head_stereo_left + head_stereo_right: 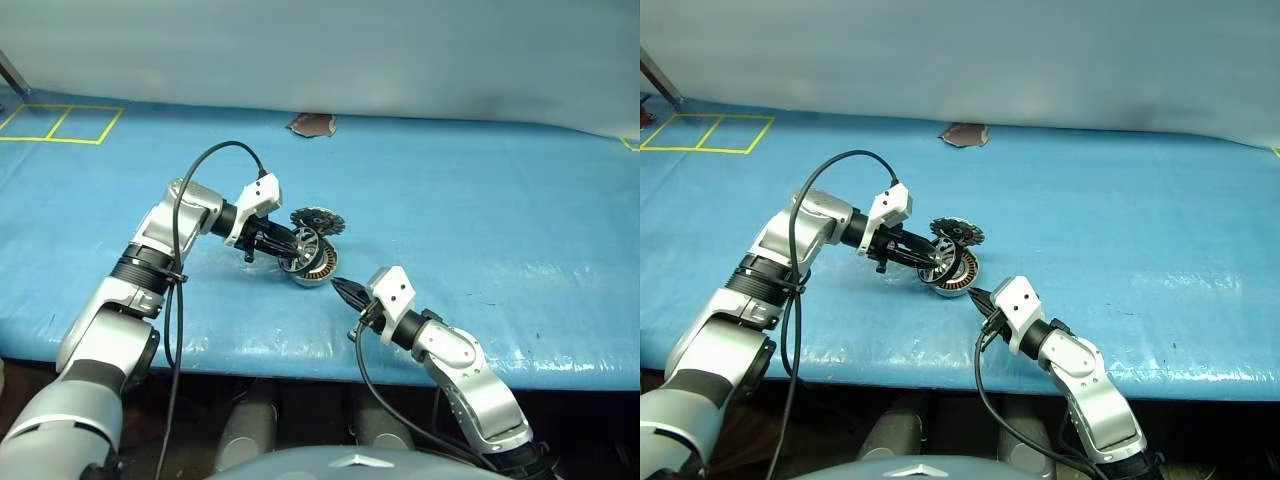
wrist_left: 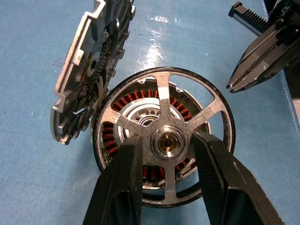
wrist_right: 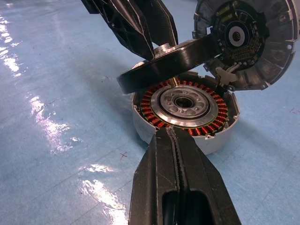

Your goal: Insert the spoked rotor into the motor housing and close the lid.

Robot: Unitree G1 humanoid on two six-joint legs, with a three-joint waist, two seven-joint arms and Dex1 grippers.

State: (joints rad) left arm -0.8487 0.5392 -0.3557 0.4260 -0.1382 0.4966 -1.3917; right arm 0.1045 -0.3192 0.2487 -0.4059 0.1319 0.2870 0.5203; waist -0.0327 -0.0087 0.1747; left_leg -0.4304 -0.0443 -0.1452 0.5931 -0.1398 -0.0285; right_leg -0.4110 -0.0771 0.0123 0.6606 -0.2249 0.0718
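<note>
Still tilted, spoked rotor (image 3: 171,63) pinched at hub by left gripper (image 2: 166,147) over motor housing (image 3: 185,117); could jam sideways; right gripper (image 3: 174,136) fingers squeezed together, holding nothing, near housing rim.

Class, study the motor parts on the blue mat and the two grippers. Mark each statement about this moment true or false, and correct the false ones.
1. The left gripper holds the spoked rotor by its hub. True.
2. The rotor sits flat inside the motor housing. False: it hangs tilted above it.
3. The lid is closed. False: it stands open, hinged at the housing's edge.
4. The right gripper is shut, its tip near the housing. True.
5. Copper-coloured windings ring the housing's hub. True.
</note>
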